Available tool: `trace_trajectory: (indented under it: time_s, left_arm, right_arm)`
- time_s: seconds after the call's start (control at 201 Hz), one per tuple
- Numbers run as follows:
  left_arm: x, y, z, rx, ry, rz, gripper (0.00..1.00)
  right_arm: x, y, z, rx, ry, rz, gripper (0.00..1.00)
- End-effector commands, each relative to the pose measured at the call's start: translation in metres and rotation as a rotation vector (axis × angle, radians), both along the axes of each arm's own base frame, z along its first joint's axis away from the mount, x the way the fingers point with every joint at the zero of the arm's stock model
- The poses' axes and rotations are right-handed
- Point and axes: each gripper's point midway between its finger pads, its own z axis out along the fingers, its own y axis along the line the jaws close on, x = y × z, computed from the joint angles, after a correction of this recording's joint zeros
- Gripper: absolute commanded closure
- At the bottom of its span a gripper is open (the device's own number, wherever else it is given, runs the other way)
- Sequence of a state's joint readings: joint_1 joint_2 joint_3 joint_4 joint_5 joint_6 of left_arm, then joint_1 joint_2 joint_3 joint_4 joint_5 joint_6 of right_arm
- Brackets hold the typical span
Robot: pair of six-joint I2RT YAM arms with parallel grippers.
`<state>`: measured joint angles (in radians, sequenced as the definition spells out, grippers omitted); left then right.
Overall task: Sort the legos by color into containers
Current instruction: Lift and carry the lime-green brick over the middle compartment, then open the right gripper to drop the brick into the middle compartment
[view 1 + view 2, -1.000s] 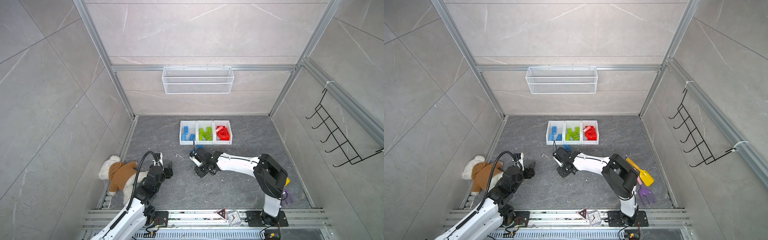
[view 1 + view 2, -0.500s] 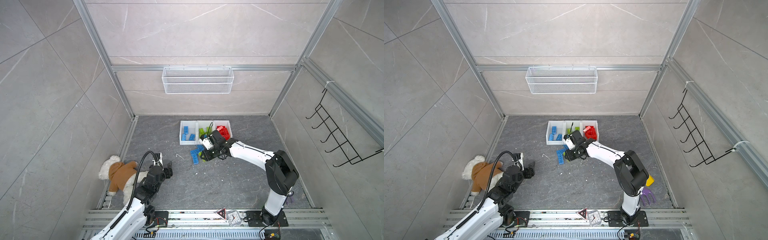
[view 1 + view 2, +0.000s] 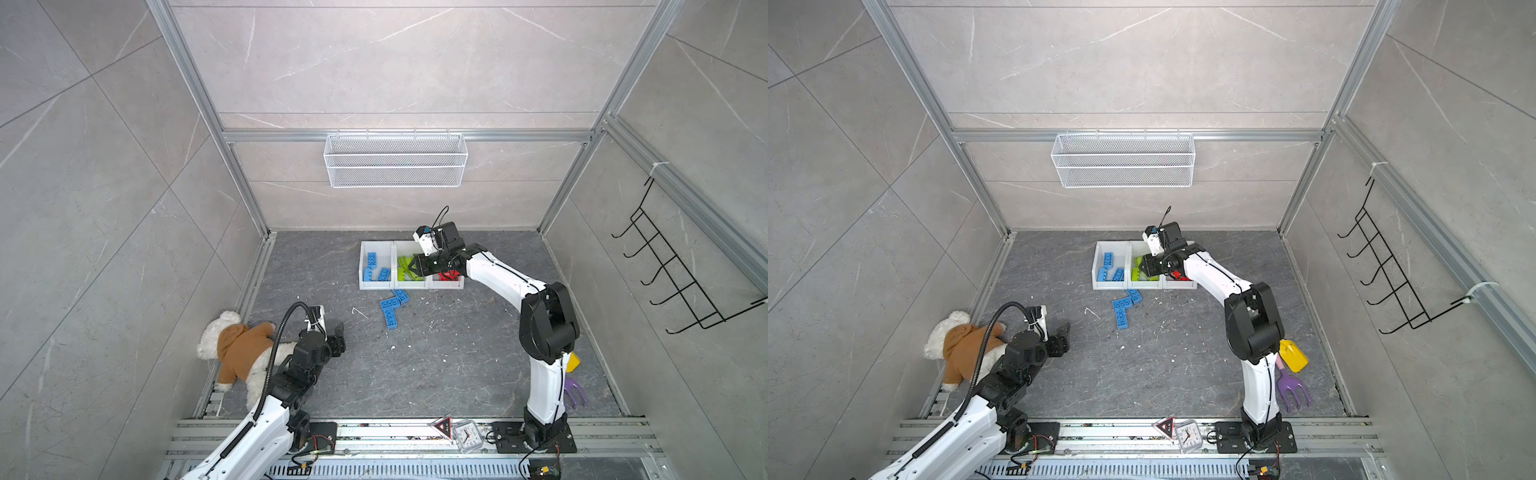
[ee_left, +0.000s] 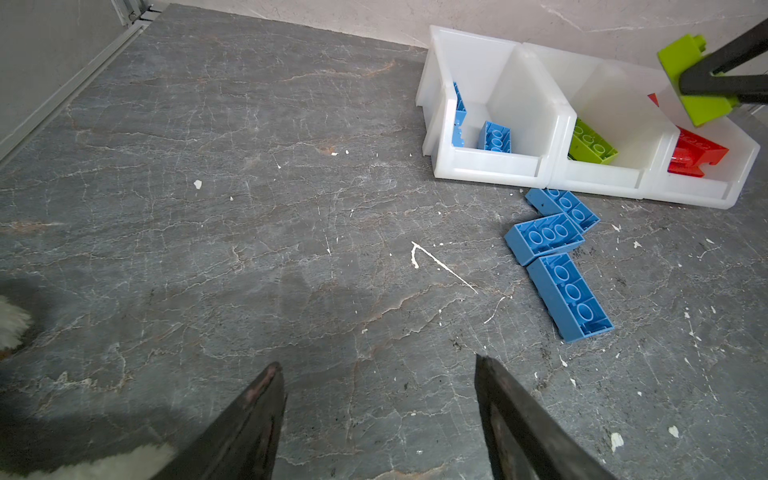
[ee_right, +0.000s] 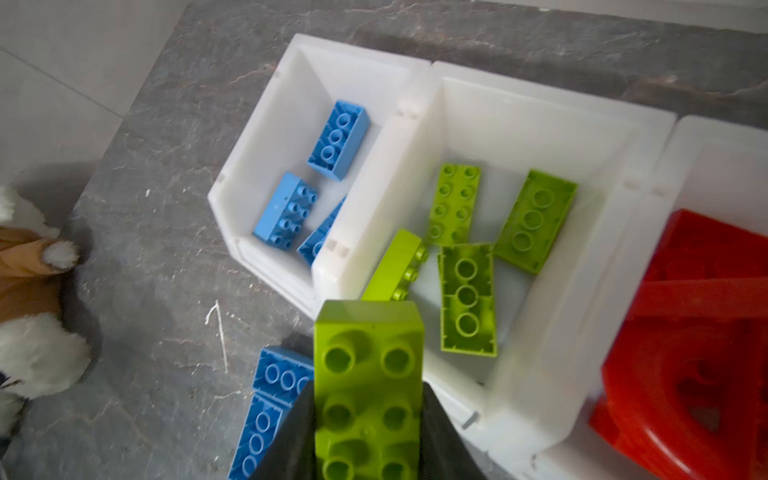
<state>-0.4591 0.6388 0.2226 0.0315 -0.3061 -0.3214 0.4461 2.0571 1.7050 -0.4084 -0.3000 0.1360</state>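
Partly cropped green brick [image 5: 368, 374] clamped in right jaws, one end out of frame; left jaws apart.

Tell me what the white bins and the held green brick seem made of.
White bins: likely translucent plastic, slightly glossy; the walls let light and colour through. Green brick in the right gripper: apparently hard moulded plastic, smooth, faint sheen on its studs.
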Motion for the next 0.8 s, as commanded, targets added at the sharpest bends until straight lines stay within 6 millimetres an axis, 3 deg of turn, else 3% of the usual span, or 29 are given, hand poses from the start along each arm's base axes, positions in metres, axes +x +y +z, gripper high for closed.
trace_trajectory:
  time_s: [0.0,0.224,0.428,0.647,0.791]
  left_arm:
    - [0.005,0.001,0.013,-0.027,-0.047,0.016,0.25]
    - [0.005,0.0,0.012,-0.025,-0.044,0.014,0.25]
    - [0.005,-0.003,0.012,-0.026,-0.037,-0.002,0.25]
    - [0.007,-0.006,0.008,-0.016,-0.007,-0.015,0.25]
    - [0.01,-0.019,0.003,-0.013,0.031,-0.076,0.25]
  right_arm:
    - [0.018,-0.005,-0.003,-0.012,0.006,-0.03,0.71]
    - [0.044,-0.007,-0.01,-0.033,0.006,-0.066,0.61]
    - [0.048,-0.008,-0.002,-0.037,-0.004,-0.073,0.38]
    - [0.031,-0.018,0.035,0.004,-0.097,-0.079,0.33]
    - [0.006,-0.042,0.076,0.038,-0.258,-0.112,0.32]
